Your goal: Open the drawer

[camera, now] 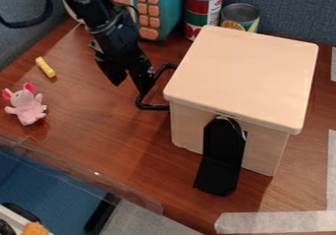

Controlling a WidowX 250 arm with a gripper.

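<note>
"Your end effector [132, 88], where are you holding it?"

"You're hanging it above the desk [98, 135], just left of the wooden box [242, 72]."

"And its fingers?"

"They're standing apart, so you're keeping it open. One tip is showing right beside the black handle [154, 107]; whether it's touching, I can't tell."

"So where's your drawer?"

"Its handle is sticking out from the box's left side, but the drawer's face is hiding beneath the overhanging top. I can't tell if it's sitting fully shut."

"What else are you having around you?"

"A pink plush toy [26, 106] and a yellow stick [45, 67] are lying off to the left, and two cans are standing behind the box: a red-and-green can [199, 10] and a shorter can [240, 16]."
</note>
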